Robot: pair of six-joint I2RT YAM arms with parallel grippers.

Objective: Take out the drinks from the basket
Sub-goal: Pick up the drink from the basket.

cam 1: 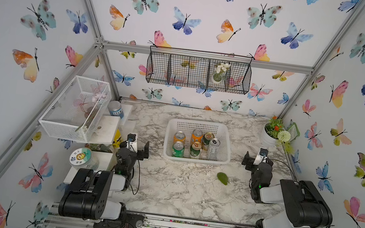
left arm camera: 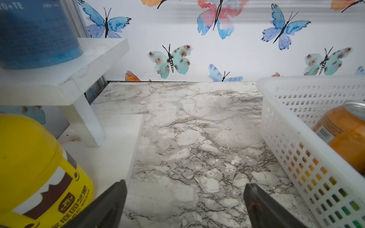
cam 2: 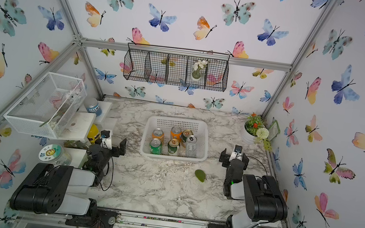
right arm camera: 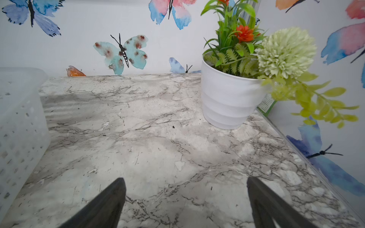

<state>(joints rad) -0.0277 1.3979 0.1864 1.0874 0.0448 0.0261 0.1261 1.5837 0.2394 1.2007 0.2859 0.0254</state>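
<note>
Both top views: basket [cam 1: 199, 124] [cam 2: 177, 121] sits mid-table, toward the back wall. All six drinks [cam 1: 197, 136] [cam 2: 176, 131] stand inside it.

Left wrist: left gripper [left arm camera: 184, 189] has its jaws spread wide and empty, low over the marble table [left arm camera: 197, 138]. The basket wall is just beside it, with an orange can [left arm camera: 343, 134] inside.

Right wrist: right gripper [right arm camera: 185, 183] is likewise wide apart and empty. Basket off to one side, potted plant [right arm camera: 227, 98] ahead.

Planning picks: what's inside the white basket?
Six cans stand in the basket: two orange, one bright green, two dark green gold-topped, one slim silver. Anything small lying between them would be hidden.
</note>
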